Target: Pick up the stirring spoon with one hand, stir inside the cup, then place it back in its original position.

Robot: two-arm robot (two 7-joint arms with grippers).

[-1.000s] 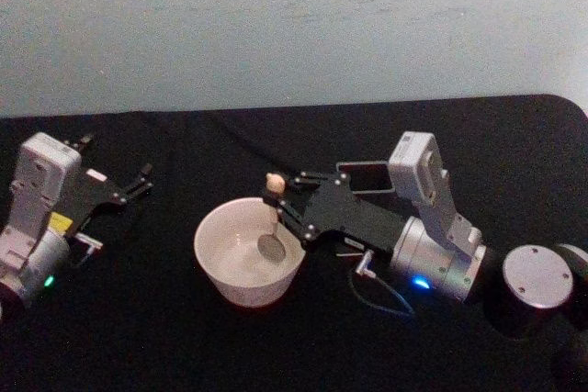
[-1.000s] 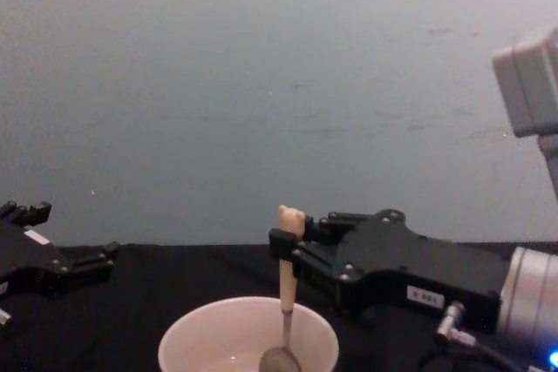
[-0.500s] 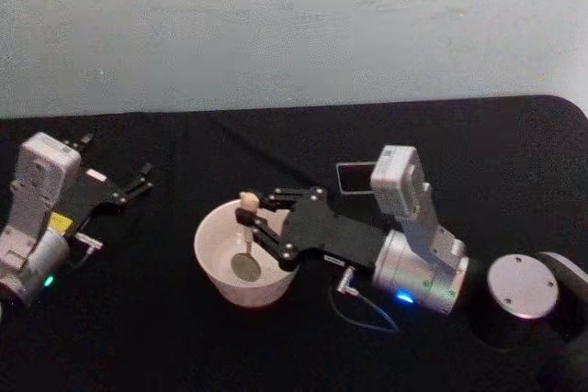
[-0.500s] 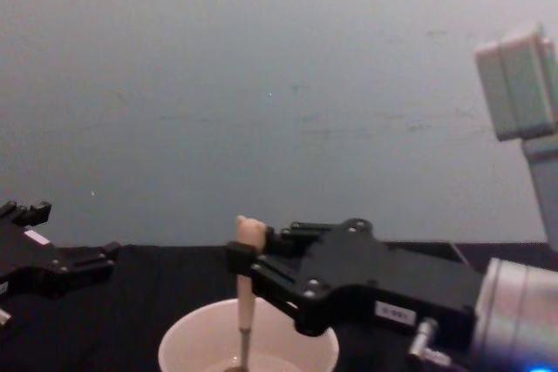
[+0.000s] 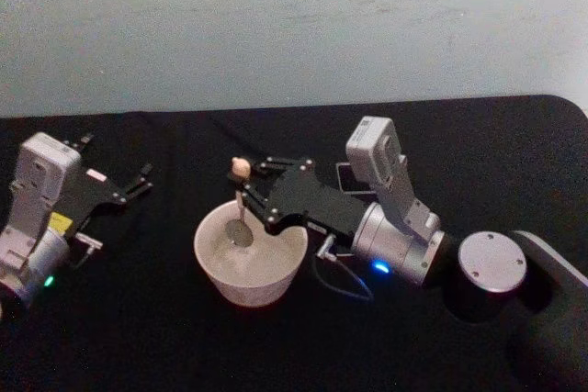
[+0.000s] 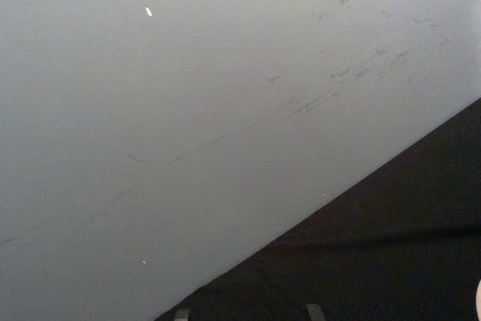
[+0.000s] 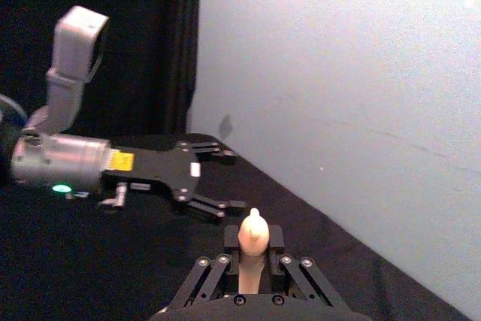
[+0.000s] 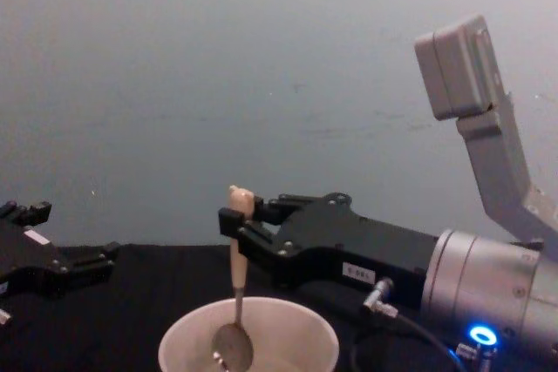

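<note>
- Now the right gripper (image 5: 246, 192) hangs over the far rim of the cup (image 5: 213, 227), its fingers clamped on the beige handle of the stirring spoon (image 5: 239, 209), just under the bear head.
- The spoon stands nearly upright, and its shiny bowl dips inside the cup's mouth; whether it touches the bottom I cannot tell.
- The cup sits mid-table on the black cloth (image 5: 138, 337).
- The dark grey holder (image 5: 346, 177) peeks out behind the right arm.
- The left gripper (image 5: 119, 155) rests well off to the left, fingers spread wide, holding nothing.
</note>
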